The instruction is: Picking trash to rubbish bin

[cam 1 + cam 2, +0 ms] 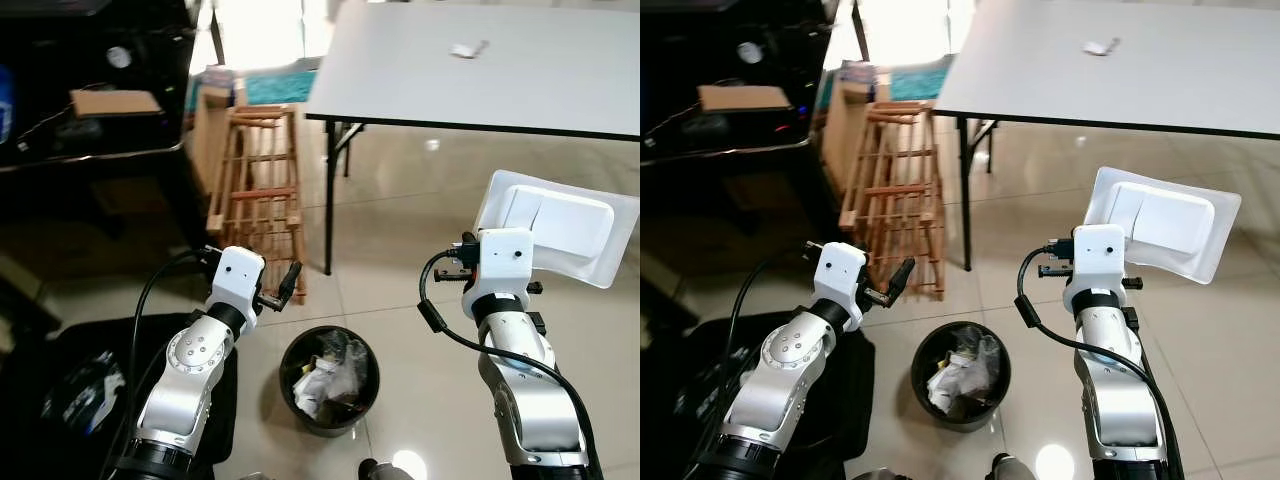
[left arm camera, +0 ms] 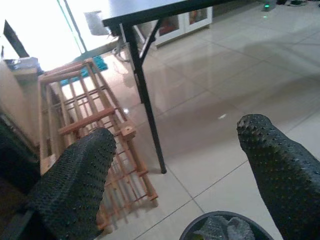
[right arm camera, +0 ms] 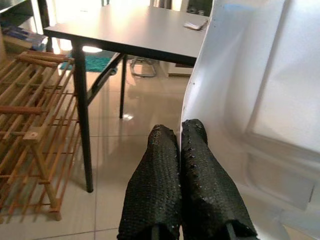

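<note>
Right hand (image 3: 182,150) pressed together on the edge of a white tray (image 1: 560,228), held up to the right of and beyond the bin (image 1: 329,380), likely for carrying over and dropping in. Left hand (image 1: 280,290) spread, holding nothing, raised just left of the bin, ready. Bin on the floor between both arms, already holding crumpled trash. Small scrap (image 1: 467,48) on the far counter (image 1: 520,90).

Two silver jointed arms with white box-shaped wrist housings, black cables looping from wrist to forearm, a round perforated joint cover on the left arm, and left gripper (image 1: 283,288) and right gripper (image 3: 182,172) each with two long black stud-textured fingers (image 2: 75,185).
</note>
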`<state>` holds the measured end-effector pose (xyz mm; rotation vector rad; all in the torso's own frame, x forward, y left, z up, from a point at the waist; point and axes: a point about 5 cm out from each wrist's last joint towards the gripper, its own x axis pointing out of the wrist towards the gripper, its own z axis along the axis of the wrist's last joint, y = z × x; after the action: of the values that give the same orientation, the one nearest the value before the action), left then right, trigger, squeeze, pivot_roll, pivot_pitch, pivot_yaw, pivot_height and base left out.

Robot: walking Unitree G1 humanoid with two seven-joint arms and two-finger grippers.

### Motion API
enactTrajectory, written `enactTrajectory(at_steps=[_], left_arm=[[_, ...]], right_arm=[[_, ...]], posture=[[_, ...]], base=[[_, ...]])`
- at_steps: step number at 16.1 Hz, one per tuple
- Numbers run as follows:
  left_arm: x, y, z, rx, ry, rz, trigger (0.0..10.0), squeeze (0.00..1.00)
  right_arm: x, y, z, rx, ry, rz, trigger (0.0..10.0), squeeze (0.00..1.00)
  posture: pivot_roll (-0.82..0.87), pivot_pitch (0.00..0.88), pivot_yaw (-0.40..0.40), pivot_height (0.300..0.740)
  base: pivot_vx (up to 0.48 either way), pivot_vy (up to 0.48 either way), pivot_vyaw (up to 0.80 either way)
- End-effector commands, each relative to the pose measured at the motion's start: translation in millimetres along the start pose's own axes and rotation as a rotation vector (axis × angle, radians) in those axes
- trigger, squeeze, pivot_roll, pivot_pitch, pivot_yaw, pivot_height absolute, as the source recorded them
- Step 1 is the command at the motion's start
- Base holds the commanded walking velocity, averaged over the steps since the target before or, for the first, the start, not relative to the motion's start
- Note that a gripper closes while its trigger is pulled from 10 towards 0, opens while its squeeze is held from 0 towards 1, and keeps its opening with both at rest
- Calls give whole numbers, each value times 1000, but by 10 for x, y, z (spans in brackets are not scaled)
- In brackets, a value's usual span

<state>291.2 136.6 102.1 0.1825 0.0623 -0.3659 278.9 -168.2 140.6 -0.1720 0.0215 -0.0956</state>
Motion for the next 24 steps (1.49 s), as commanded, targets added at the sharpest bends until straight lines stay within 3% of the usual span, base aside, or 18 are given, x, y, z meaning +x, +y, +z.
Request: enactTrajectory(at_steps=[1,5,12,20,24], left_arm=[[-21,14,-47,19,18,6,10000,0],[-68,20,-143,15,51,18,10000,0],[-282,34,-315,31,121,8,10000,0],[-607,15,-484,33,199,-28,10000,0],[-665,66,-494,18,221,-8,10000,0]], right_arm=[[-4,4,-27,11,18,3,10000,0],[-15,57,-43,9,17,30,10000,0],[-18,170,-110,26,50,76,10000,0],[31,394,-402,129,197,135,10000,0],[37,409,-587,128,264,133,10000,0]], posture=[[-11,96,55,740],[-8,113,55,740],[33,190,51,740],[65,289,53,740],[78,310,60,740]], base=[[0,0,-731],[0,0,0],[0,0,0],[0,0,0],[0,0,0]])
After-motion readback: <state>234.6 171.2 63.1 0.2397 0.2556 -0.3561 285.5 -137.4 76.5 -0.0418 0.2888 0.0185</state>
